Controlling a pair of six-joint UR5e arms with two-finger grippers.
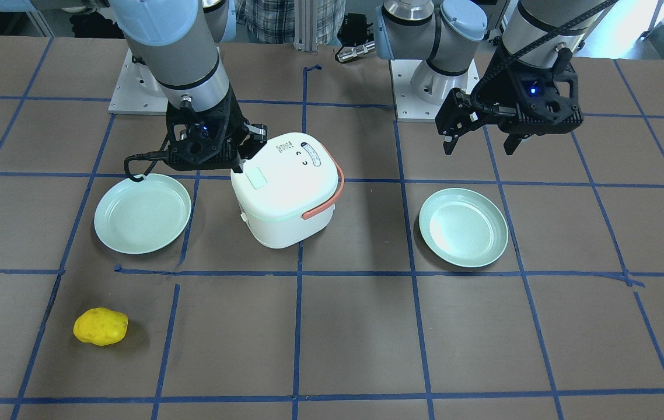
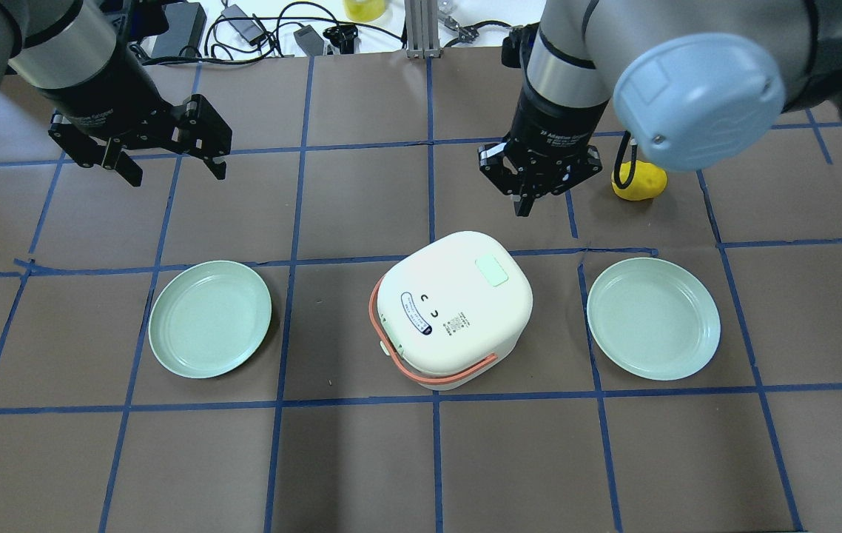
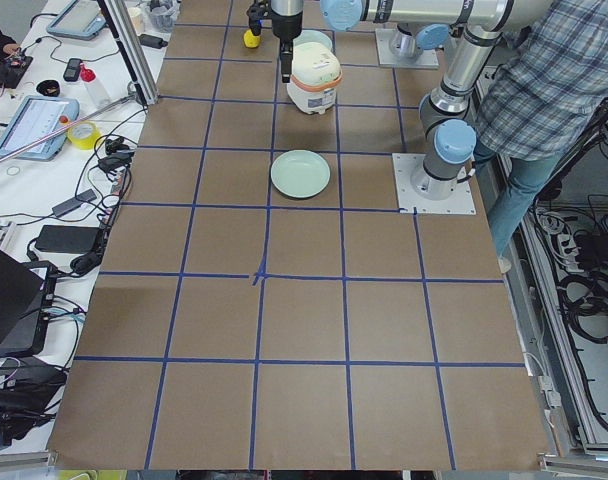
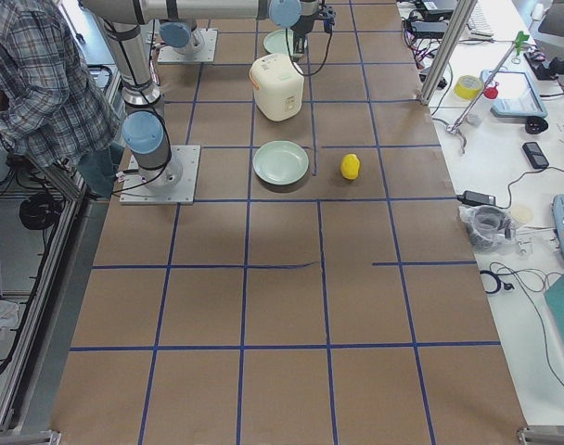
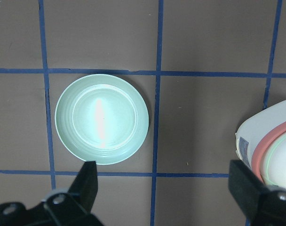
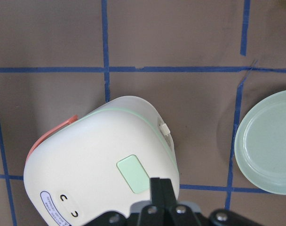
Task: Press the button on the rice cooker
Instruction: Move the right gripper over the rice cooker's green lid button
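The white rice cooker (image 1: pixel 285 192) with a coral-orange handle stands lid shut at the table's middle, also in the overhead view (image 2: pixel 458 311). A pale green square button (image 2: pixel 491 270) sits on its lid. My right gripper (image 1: pixel 240 168) is shut and empty, with its tip just beside the lid's edge near that button. In the right wrist view the shut fingers (image 6: pixel 159 186) hang next to the button (image 6: pixel 133 174). My left gripper (image 2: pixel 169 166) is open and empty, held high off to the side, away from the cooker.
Two pale green plates lie either side of the cooker, one (image 2: pixel 210 318) under my left gripper's side and one (image 2: pixel 654 318) on my right side. A yellow lumpy object (image 1: pixel 100 326) lies beyond the right plate. A person stands behind the robot bases (image 4: pixel 41 83).
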